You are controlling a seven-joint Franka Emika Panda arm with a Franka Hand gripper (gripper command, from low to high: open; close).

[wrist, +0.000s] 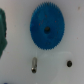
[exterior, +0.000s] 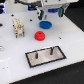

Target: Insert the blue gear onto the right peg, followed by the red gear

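The blue gear (exterior: 45, 23) lies near the worktop's far edge under the gripper (exterior: 50, 13), its fingers spread and empty; the red gear (exterior: 39, 35) sits nearer, both off the right peg (exterior: 50, 50). From the wrist view, the blue gear (wrist: 47, 30) lies flat, ungrasped; both insertions remain.

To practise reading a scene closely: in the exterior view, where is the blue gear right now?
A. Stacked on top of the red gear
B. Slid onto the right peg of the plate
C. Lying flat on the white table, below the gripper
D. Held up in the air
C: the blue gear lies flat on the white table under the gripper, apart from the red gear and the right peg.
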